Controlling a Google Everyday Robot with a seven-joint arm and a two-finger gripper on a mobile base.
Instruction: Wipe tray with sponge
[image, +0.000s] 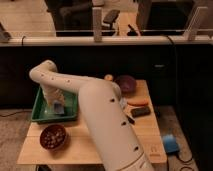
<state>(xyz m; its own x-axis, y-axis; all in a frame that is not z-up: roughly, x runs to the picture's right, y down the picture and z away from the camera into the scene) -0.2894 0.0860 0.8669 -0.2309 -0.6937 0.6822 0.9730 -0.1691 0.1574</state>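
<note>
The green tray (41, 114) sits on the left part of the wooden table. My gripper (56, 106) reaches down into the tray from the white arm (100, 115), which fills the middle of the view. The small light blue sponge (59, 108) is at the gripper's tip, held against the tray floor near its middle. The gripper is shut on the sponge.
A dark brown bowl (53, 136) with contents stands in front of the tray. A purple bowl (125, 83), an orange fruit (108, 77), an orange object (138, 102) and a black block (140, 111) lie at right. A bright blue object (170, 143) is on the floor.
</note>
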